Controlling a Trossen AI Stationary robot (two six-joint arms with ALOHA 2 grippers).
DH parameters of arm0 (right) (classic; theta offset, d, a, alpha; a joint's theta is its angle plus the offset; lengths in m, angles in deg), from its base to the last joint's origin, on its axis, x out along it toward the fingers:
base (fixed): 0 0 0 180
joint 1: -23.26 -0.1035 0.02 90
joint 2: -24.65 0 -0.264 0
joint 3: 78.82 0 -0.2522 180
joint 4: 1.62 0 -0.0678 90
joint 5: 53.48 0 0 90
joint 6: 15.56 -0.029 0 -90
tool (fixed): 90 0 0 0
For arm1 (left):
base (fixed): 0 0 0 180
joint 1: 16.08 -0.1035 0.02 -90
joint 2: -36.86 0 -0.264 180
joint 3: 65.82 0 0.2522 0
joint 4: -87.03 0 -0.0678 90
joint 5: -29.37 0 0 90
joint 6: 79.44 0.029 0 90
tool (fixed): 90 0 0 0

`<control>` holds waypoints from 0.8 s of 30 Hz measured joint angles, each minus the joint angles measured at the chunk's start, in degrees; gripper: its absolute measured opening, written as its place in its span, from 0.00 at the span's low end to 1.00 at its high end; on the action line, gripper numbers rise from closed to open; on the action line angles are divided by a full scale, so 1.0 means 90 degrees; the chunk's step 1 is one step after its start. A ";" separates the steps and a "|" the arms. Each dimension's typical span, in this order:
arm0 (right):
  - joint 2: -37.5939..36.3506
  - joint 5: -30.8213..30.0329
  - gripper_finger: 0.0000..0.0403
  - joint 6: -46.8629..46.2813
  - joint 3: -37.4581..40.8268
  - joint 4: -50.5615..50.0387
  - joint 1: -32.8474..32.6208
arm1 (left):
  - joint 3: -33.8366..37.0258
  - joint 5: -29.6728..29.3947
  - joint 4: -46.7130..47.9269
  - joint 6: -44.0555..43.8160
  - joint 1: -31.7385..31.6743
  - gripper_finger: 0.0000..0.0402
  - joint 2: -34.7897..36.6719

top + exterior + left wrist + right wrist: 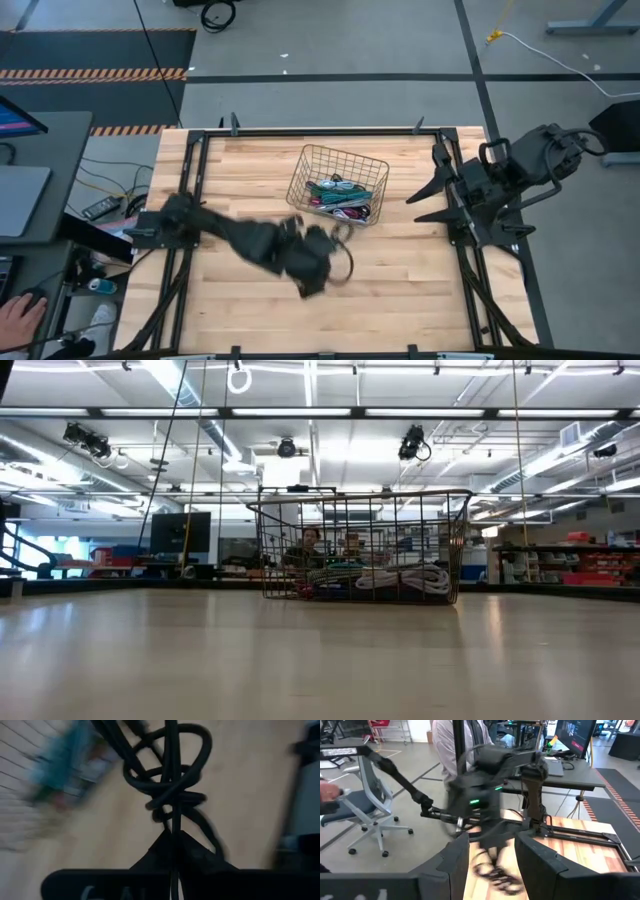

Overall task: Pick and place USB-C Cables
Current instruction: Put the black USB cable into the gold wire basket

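Observation:
My left gripper (322, 262) is over the middle of the table, near side of the wire basket (337, 185), and is shut on a black coiled USB-C cable (167, 775). The cable also shows as a dark loop (343, 262) beside the blurred hand. Several more cables (340, 198) in green, teal, magenta and pale grey lie on the basket's floor. My right gripper (492, 862) waits open at the table's right side (430, 200), holding nothing. Neither gripper shows in the low view. My left gripper pinches the black cable bundle between its two shut fingers (195, 852). A strand (172, 827) runs straight in between them, and the knotted coil (172, 795) stands out beyond the fingertips. The fingers slant downward. The bundle (495, 872) hangs clear of the table.
The basket (360, 545) stands at the table's far middle. A black frame rail (470, 250) edges the wooden top on each side. Bare wood (400, 290) lies near and right of my left hand. A person (455, 740) stands beyond the table, and a hand (15, 318) shows at the left.

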 joint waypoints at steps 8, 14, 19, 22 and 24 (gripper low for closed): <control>-0.0065 -0.0002 0.41 0.0000 0.0000 0.0012 0.0000 | -0.0244 0.0061 0.0300 0.3035 -0.1436 0.04 0.0274; -0.0075 -0.0072 0.40 0.0000 0.0000 0.0032 0.0000 | -0.0315 0.0755 0.0247 0.4803 -0.2679 0.04 0.0284; -0.0073 -0.0459 0.40 0.0000 0.0000 -0.0005 0.0001 | -0.0312 0.1044 0.0164 0.5860 -0.3586 0.04 0.0233; -0.0070 -0.0612 0.40 -0.0002 0.0000 0.0000 0.0000 | -0.0295 0.1339 0.0023 0.6240 -0.4037 0.04 0.0235; -0.0070 -0.0663 0.40 0.0000 0.0000 0.0006 0.0001 | -0.0200 0.1590 -0.0167 0.6415 -0.4279 0.04 0.0242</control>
